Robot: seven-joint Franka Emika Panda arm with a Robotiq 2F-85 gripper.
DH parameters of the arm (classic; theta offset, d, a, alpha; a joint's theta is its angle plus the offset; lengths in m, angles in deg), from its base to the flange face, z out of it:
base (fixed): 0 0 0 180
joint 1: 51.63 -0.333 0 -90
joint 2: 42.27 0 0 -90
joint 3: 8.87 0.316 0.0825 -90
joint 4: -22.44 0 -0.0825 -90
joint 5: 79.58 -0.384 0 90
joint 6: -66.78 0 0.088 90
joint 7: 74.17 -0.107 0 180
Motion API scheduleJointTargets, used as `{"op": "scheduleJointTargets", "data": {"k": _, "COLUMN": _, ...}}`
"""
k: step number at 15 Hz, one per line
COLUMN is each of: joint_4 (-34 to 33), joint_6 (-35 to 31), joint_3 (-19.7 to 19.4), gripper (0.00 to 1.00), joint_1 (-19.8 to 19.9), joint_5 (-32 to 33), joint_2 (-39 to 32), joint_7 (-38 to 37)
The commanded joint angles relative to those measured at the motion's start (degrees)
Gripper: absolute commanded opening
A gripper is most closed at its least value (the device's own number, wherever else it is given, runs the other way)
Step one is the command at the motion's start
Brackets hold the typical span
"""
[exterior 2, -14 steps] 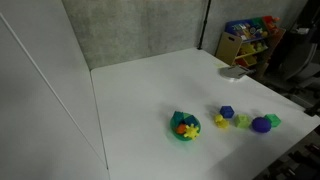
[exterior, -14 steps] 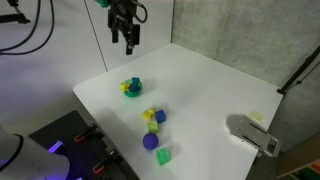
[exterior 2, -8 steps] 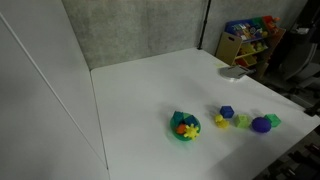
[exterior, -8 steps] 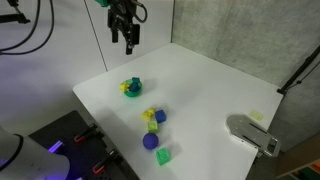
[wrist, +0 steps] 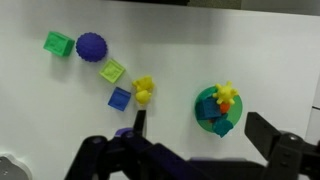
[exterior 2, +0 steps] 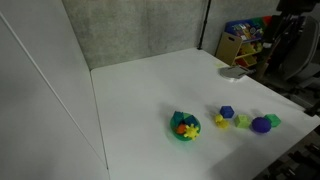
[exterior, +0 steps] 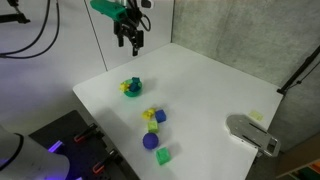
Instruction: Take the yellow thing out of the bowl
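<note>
Gripper (exterior: 131,44) high over table (exterior: 205,90) in an exterior view, spread wide in wrist view, yellow thing (wrist: 225,93) in bowl (wrist: 203,106)

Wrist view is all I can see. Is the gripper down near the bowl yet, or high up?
Observer: High up. In an exterior view the gripper hangs well above the table, with clear air between it and the bowl.
Operator: Anything on the table that my frame misses?
Observer: A grey device lies near a table corner, apart from the row of toys.
Operator: And beyond the table?
Observer: A shelf of colourful bins stands behind it.
</note>
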Motion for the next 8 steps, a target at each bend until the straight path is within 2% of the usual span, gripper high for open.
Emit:
{"op": "scheduleJointTargets", "data": {"k": 1, "joint_4": -2.5, "joint_6": -4.9, "joint_3": 1.9, "gripper": 1.0, "joint_1": -1.2, "joint_5": -0.1, "joint_2": -6.0, "joint_7": -0.2}}
{"op": "scheduleJointTargets", "data": {"k": 8, "joint_4": -3.3, "joint_6": -17.2, "joint_3": 4.5, "gripper": 1.0, "joint_1": -3.7, "joint_5": -2.0, "joint_2": -18.4, "joint_7": -2.8}}
